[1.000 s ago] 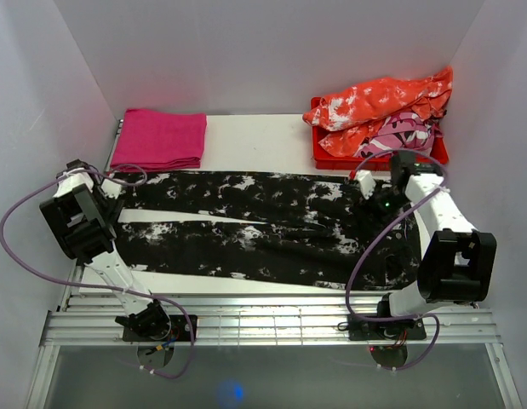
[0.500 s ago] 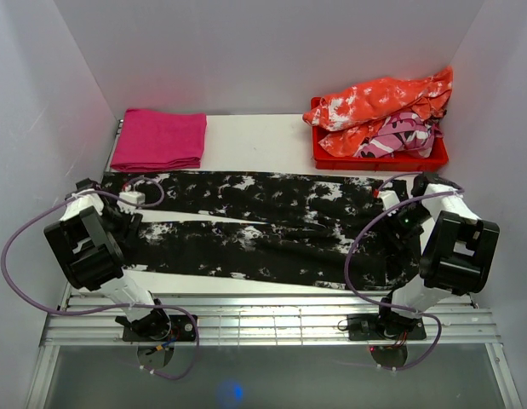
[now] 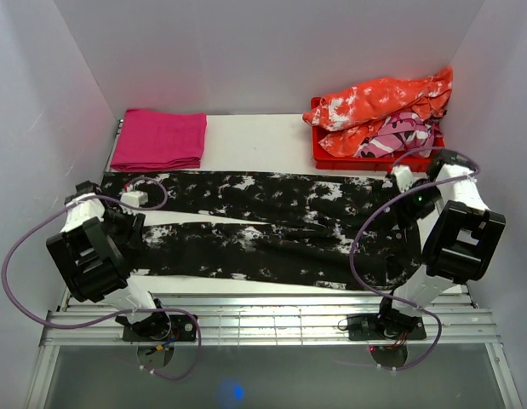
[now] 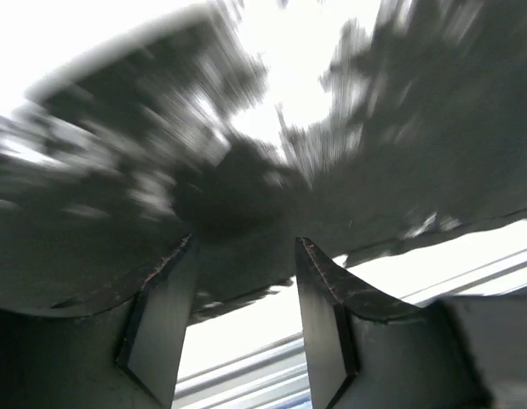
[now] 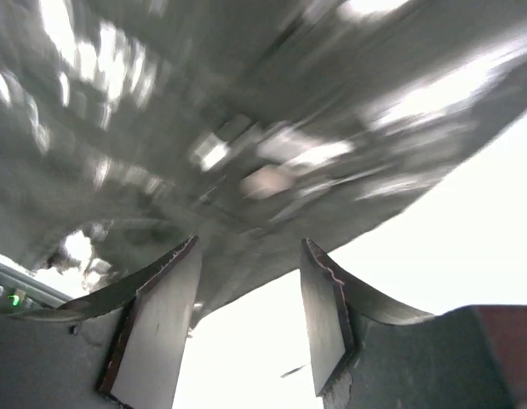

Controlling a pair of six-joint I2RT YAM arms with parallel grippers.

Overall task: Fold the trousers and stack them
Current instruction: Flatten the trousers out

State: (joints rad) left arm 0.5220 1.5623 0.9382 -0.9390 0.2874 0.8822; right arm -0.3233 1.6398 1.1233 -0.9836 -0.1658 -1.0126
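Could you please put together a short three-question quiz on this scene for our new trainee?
1. True or false: the trousers are already folded.
2. What lies in the red tray? A) an orange-and-white garment B) a shoe C) a book
3. Which end of the trousers is each gripper at?
Key: 1 false, they lie spread out flat. 2 A. 3 the left gripper at the left end, the right gripper at the right end.

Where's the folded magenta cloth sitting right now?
Top view: the folded magenta cloth lies at the table's far left corner, just behind the trousers' left end.
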